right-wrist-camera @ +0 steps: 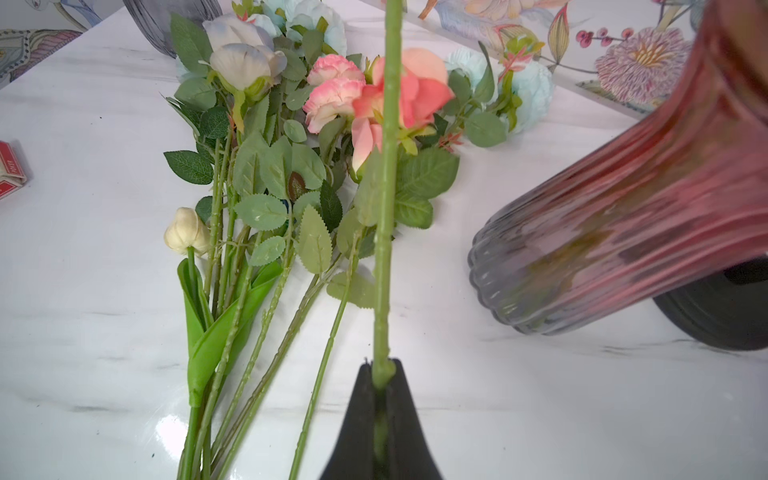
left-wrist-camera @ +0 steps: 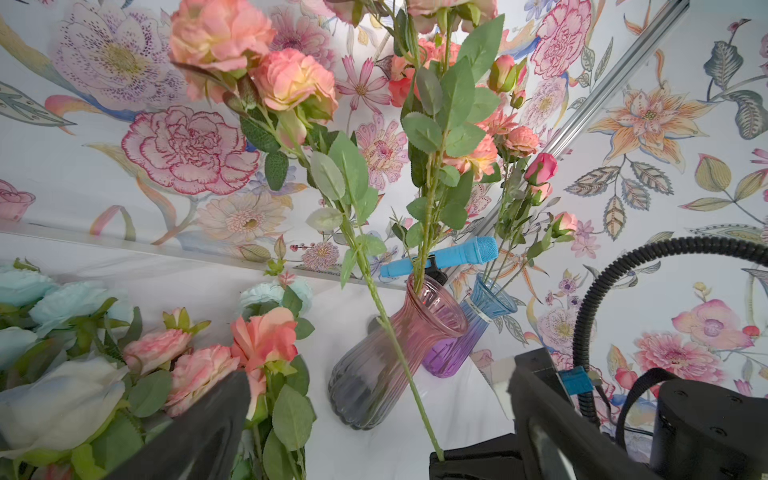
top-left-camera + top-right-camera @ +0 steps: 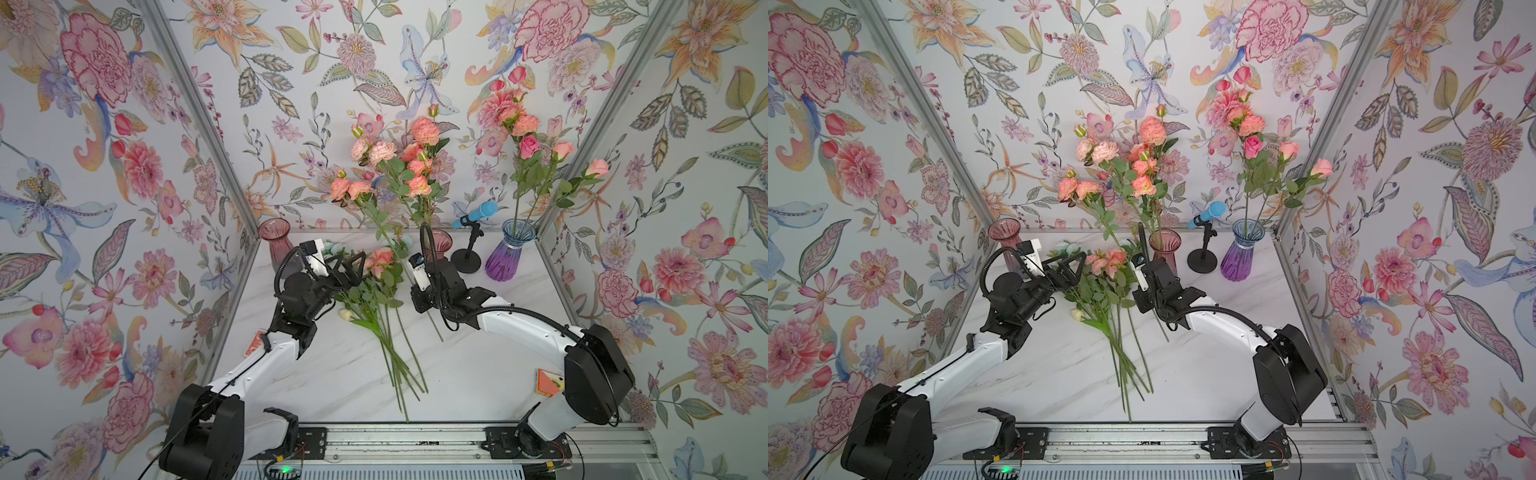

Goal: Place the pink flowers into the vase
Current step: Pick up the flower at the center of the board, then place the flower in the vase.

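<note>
My right gripper (image 1: 382, 374) is shut on the thin green stem (image 1: 386, 208) of a pink flower spray. That stem slants up to its salmon blooms (image 3: 349, 189), just beside the ribbed pink vase (image 3: 440, 243), which holds several pink flowers (image 3: 419, 162). In both top views the right wrist (image 3: 432, 286) hides the jaws. More pink flowers (image 3: 380, 259) lie in a pile on the table with pale blue and white ones. My left gripper (image 3: 347, 270) stands open over the heads of that pile, with nothing between its fingers (image 2: 199, 432).
A blue and purple vase (image 3: 505, 257) with pink roses stands at the back right. An empty pink vase (image 3: 274, 237) is at the back left. A blue microphone on a black stand (image 3: 473, 216) sits between the vases. Red card boxes (image 3: 548, 382) lie near the table's sides.
</note>
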